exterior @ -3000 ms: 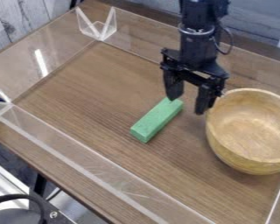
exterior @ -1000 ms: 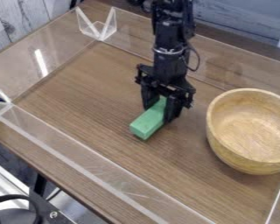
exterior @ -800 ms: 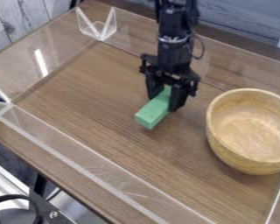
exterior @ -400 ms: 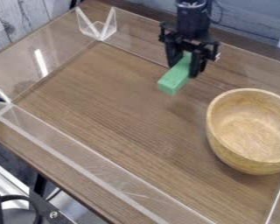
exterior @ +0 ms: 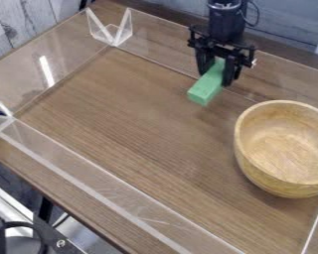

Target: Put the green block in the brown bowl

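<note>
We see the end effector clamped on the block, held above the counter, apart from the bowl.

Matte green block; grained wooden bowl.

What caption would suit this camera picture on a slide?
Gripper holds the green block in the air, up and left of the empty brown bowl.
</note>
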Controlling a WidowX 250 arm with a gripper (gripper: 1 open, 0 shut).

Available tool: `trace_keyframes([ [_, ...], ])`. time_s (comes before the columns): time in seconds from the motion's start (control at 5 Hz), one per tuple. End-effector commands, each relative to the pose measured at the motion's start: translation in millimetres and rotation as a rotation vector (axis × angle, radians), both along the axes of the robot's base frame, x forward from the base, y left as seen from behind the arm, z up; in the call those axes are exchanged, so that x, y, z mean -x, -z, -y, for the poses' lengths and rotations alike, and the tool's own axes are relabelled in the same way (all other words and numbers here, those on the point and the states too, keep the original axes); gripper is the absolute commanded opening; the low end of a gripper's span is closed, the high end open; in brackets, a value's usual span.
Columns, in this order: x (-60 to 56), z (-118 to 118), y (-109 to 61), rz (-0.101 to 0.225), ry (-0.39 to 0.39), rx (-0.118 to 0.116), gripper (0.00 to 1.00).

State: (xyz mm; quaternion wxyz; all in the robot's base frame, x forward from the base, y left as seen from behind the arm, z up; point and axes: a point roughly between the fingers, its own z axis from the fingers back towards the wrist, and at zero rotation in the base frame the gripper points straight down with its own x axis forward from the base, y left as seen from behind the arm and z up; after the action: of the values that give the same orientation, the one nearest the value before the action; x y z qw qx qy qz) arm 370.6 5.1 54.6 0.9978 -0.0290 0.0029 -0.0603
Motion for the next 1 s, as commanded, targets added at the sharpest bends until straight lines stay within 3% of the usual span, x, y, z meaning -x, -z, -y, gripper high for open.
trace_keyframes([
  [0.0,-5.6,4.8,-13.1,0.071,0.011,-0.001,0.0],
  [0.8,-6.1,8.9,-25.8,0.154,0.055,0.021,0.0],
])
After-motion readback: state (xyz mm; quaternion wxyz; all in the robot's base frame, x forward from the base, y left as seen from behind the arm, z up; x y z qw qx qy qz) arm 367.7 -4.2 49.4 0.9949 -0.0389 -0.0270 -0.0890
